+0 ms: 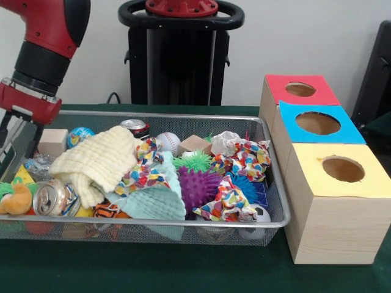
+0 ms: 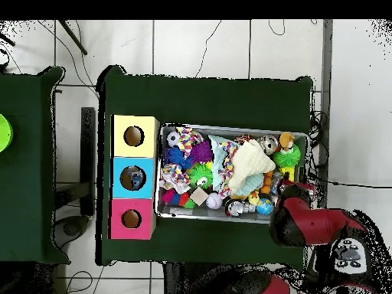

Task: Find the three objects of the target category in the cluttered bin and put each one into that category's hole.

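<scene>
the table has a dark green cloth on it, and behind it is a plain white wall. from above, the floor is made of big pale tiles with thin black wires lying across it.

the bin is a long, low basket of shiny silver wire with a smooth metal rim. it is full of stuff: a soft cream cloth with bumpy squares, a light green cloth, a spiky purple ball, a spiky green ball, a dented metal can and a bright patchy cloth.

something clear and crinkly peeks out at the left end of the bin; it may be one of the bottles, but i cannot tell for sure.

beside the bin stand three light wooden boxes in a row. the blue-topped box is in the middle, between the red one and the yellow one. its round hole is well apart from the clear thing.

the red and black arm reaches down over the bin's left end. its gripper dips into the bin there. its fingers are set wide open.
</scene>
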